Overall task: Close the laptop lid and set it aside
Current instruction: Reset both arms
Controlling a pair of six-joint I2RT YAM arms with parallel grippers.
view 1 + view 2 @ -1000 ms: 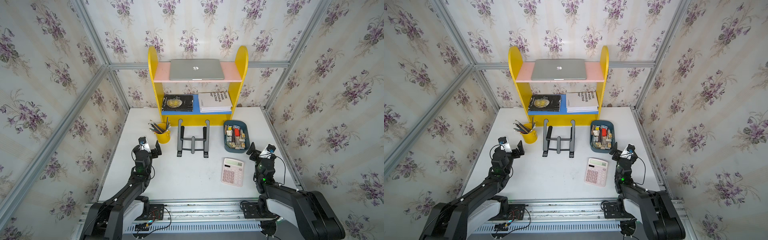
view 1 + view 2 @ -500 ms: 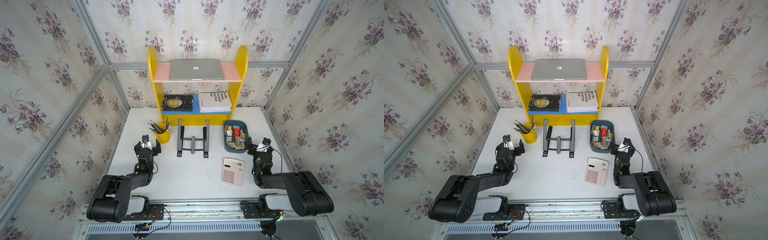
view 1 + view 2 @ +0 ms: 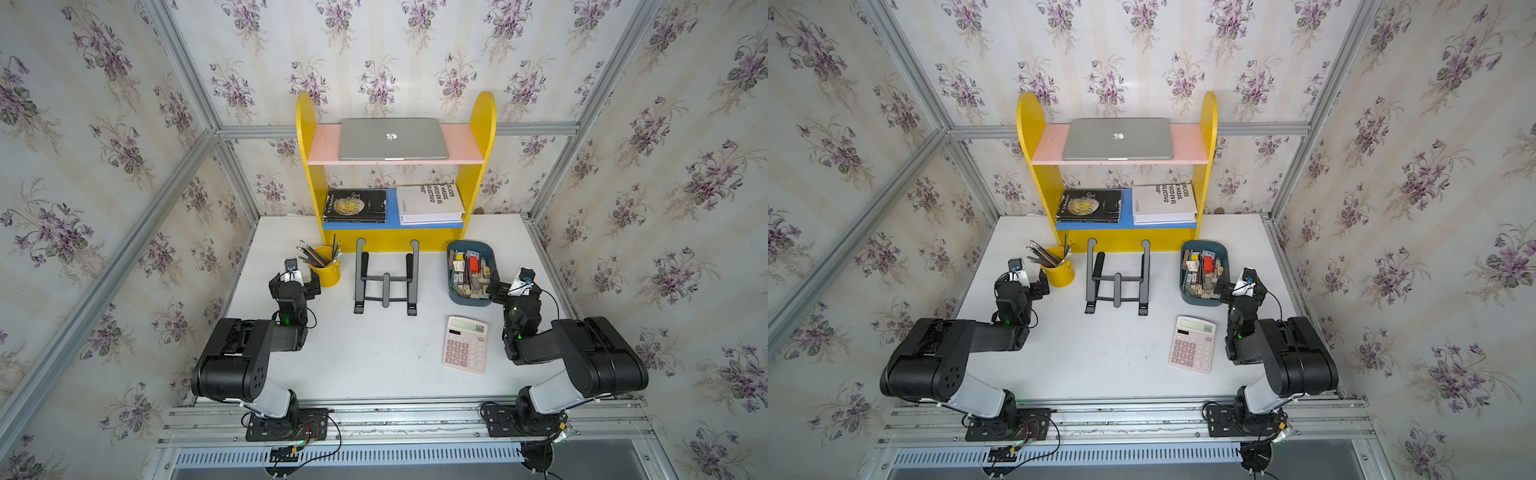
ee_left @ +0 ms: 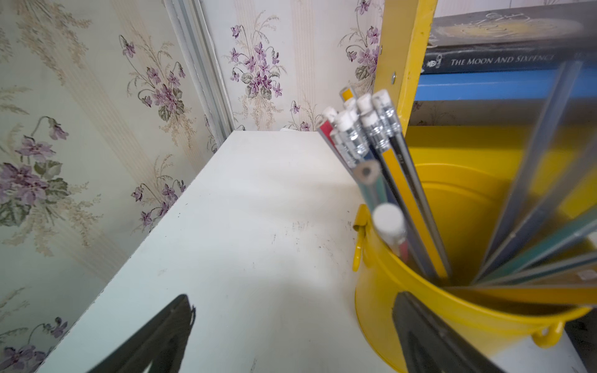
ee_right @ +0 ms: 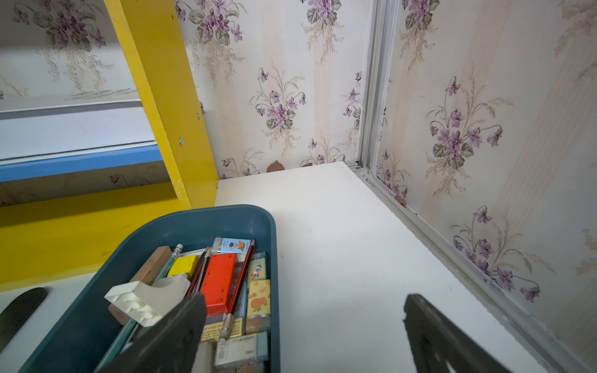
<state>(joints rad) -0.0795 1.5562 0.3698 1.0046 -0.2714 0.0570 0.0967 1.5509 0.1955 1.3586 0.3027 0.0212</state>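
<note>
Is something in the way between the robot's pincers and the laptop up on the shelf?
Yes. The yellow pencil cup stands just ahead of the left pincer, and the blue tray ahead of the right pincer. Nothing lies on the closed laptop.

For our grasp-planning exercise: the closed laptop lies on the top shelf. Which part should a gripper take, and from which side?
Its front long edge, from the front. The laptop lies flat and closed on the shelf, yellow uprights flanking its short ends. Likely slide it forward first, so a jaw fits beneath.
</note>
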